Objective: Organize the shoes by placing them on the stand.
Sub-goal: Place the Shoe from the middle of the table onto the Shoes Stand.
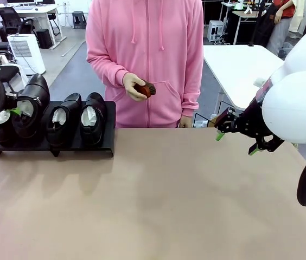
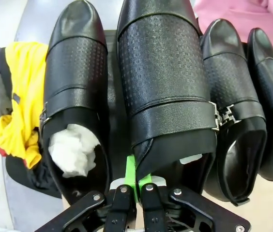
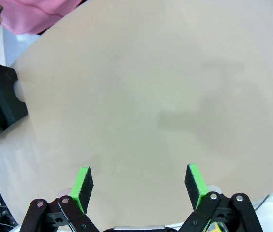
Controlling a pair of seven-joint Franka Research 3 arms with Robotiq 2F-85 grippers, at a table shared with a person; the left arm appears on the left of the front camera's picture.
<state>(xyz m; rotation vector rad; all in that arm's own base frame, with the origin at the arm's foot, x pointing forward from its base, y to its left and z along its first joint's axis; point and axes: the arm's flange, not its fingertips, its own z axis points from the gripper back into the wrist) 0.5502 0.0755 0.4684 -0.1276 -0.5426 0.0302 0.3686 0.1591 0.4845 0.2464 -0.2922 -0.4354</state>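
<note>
Four glossy black shoes are on the low black stand (image 1: 96, 147) at the table's far left. The second shoe from the left (image 1: 33, 97) sits higher than the others with its toe raised. My left gripper (image 1: 13, 111) is shut on the left side of its rim, and one green pad (image 2: 131, 173) presses the collar of that shoe (image 2: 163, 82). The leftmost shoe (image 2: 76, 82) holds crumpled white paper. The third (image 1: 63, 116) and fourth (image 1: 92, 116) shoes rest flat. My right gripper (image 1: 237, 142) (image 3: 139, 186) hangs open over the table's right side, holding nothing.
A person in a pink hoodie (image 1: 153, 49) stands at the far edge with a small brown brush (image 1: 145, 88) in one hand. The tan table (image 1: 164, 200) stretches bare between the stand and my right gripper. A yellow cloth (image 2: 18, 101) lies beyond the stand's left end.
</note>
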